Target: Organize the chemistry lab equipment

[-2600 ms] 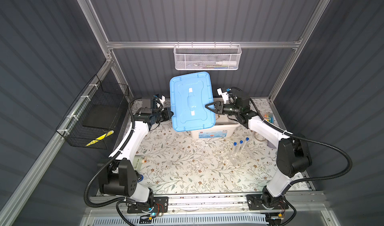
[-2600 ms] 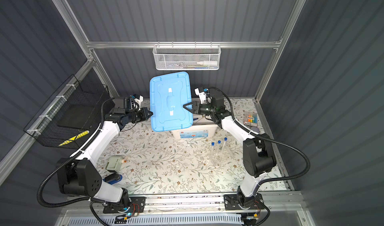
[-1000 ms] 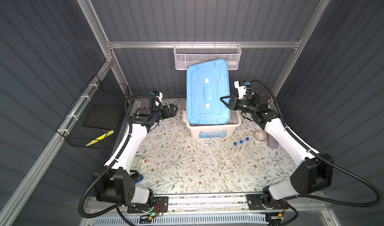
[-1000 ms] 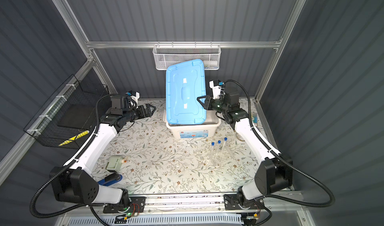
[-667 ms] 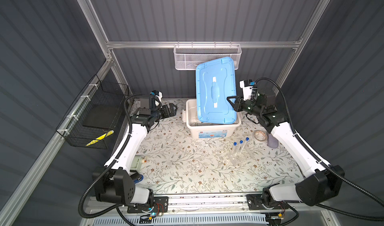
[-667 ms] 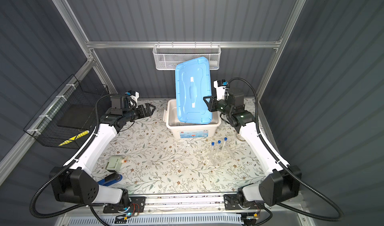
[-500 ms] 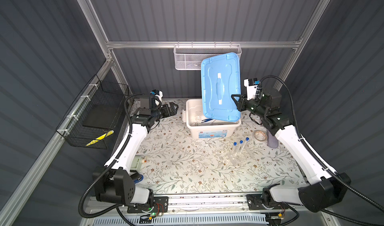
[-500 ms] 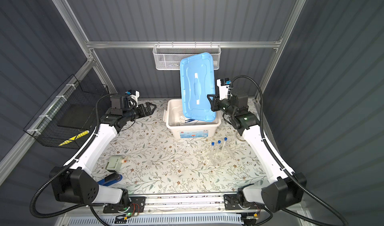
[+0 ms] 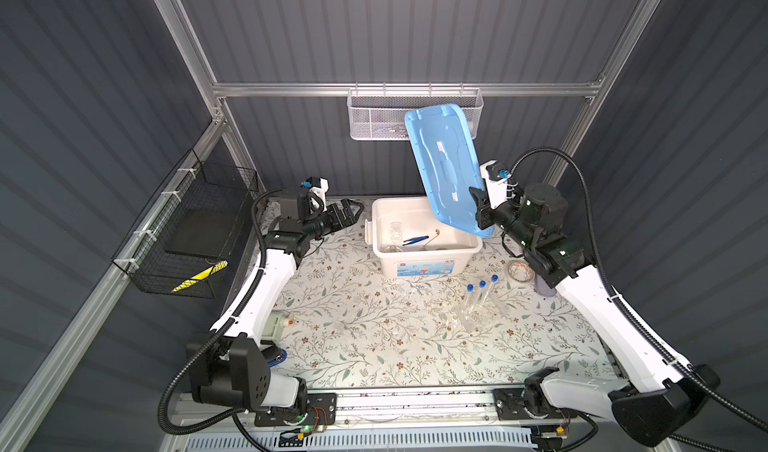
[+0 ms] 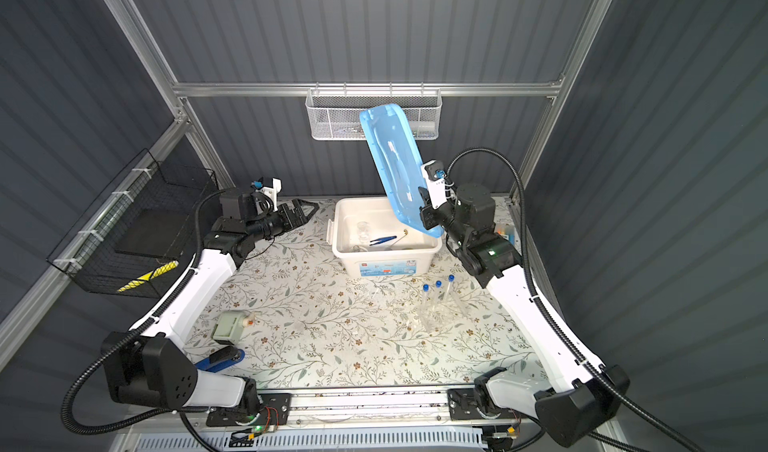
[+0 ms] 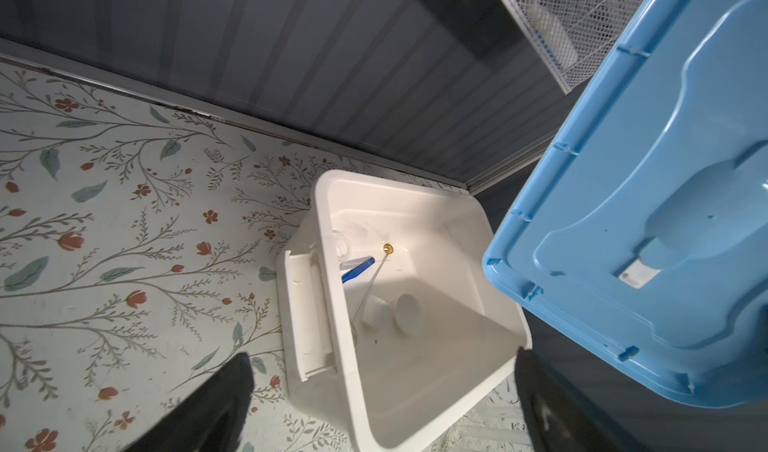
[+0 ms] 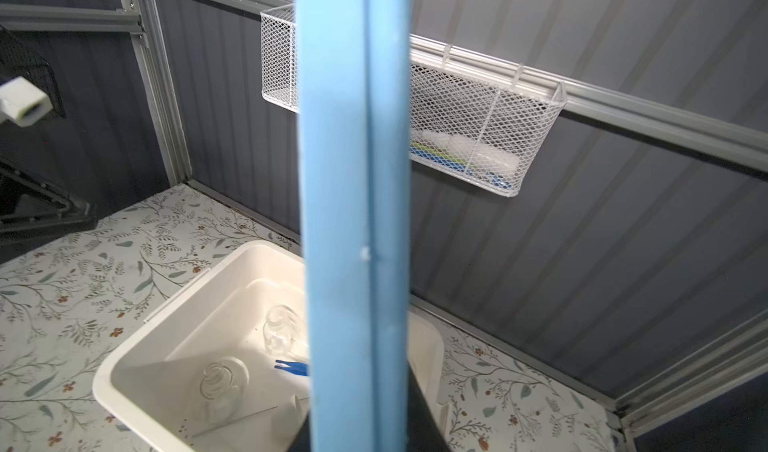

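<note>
At the back of the floral counter [image 9: 374,325] a white bin [image 9: 424,265] stands open. Above its right side the right gripper [image 9: 478,209] is clamped on the long edge of the blue lid [image 9: 444,167]. The lid is tilted steeply, with its lower corner over the bin's right rim and its upper end in front of the white mesh basket [image 9: 374,117] on the back wall, as seen in both top views. The right wrist view shows the lid edge-on across the middle of the picture. Left of the bin, the left gripper [image 9: 356,214] hovers near the bin's left wall with its jaws spread wide, and its two dark fingers [image 11: 220,408] frame the bin in the left wrist view. Inside the bin lie the blue tweezers [image 9: 415,240], the thin brass-tipped rod [image 11: 376,277] just beside them, two small white dishes [image 11: 409,315] close together, and clear glassware [image 12: 282,333] toward the left wall. Three blue-capped test tubes [image 9: 482,294] sit side by side on the counter in front of the bin's right corner, caps toward the bin and well apart from both grippers. A roll of tape [image 9: 520,271] lies beside the right arm, and a blue stapler [image 10: 220,360] lies near the left arm's base.
</note>
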`<state>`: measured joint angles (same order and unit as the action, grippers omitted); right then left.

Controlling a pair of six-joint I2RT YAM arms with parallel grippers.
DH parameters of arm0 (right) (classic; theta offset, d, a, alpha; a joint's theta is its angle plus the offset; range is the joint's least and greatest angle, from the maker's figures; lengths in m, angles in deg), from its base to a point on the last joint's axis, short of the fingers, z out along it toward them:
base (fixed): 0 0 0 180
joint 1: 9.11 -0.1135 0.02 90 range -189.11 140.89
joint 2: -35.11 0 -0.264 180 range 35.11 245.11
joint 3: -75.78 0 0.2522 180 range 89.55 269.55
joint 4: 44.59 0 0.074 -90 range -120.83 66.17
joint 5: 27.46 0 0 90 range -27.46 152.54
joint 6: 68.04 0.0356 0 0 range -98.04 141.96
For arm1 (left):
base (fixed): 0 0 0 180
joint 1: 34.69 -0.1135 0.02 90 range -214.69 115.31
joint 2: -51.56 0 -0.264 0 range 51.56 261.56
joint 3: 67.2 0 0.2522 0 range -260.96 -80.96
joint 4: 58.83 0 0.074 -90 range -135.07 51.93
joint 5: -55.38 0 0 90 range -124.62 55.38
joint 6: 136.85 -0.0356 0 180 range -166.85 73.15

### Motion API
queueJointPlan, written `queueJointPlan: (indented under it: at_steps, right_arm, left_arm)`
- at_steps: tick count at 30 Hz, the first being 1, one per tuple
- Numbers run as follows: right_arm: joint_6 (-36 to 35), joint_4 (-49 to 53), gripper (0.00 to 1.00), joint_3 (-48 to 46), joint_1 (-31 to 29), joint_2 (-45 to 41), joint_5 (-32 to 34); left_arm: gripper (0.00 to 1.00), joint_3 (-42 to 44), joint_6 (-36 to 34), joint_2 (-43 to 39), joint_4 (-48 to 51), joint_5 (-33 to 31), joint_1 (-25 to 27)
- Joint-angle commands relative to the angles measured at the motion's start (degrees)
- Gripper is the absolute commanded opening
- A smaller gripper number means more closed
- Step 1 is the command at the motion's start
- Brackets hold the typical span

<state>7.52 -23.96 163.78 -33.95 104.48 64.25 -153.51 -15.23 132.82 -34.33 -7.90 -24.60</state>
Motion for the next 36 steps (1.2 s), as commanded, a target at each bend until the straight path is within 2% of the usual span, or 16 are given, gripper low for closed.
queueJointPlan:
  at_steps: [1, 6, 17, 24, 28, 33, 36]
  right_arm:
    - [-10.4, -6.0, 0.16, -0.8, -2.4, -1.7, 6.5]
    - [-20.6, -9.1, 0.16, -2.6, -6.5, -1.4, 12.1]
    - [-34.4, -16.9, 0.16, -7.3, -10.4, -0.5, 18.7]
    - [-41.7, -19.8, 0.16, -11.0, -11.6, -0.1, 20.8]
    - [-45.8, -21.4, 0.16, -12.8, -11.6, 0.2, 22.5]
    - [-46.5, -21.1, 0.16, -13.9, -11.7, -0.1, 21.4]
    - [-48.1, -22.1, 0.16, -15.1, -11.8, 0.6, 21.5]
  left_arm:
    - [1.00, 0.5, 2.9, -0.5, -2.7, 3.4, 0.4]
    - [1.00, 1.0, 5.7, -0.6, -6.0, 5.0, 0.5]
    - [1.00, -2.1, 13.6, -0.9, -13.6, 6.3, 0.5]
    - [1.00, -10.6, 18.2, 2.9, -15.3, 6.8, 0.4]
    - [1.00, -11.1, 20.6, 4.0, -18.9, 6.0, 0.4]
    - [1.00, -12.8, 23.7, 7.3, -20.4, 8.4, 0.6]
    - [1.00, -13.7, 22.9, 9.2, -18.6, 9.7, 1.0]
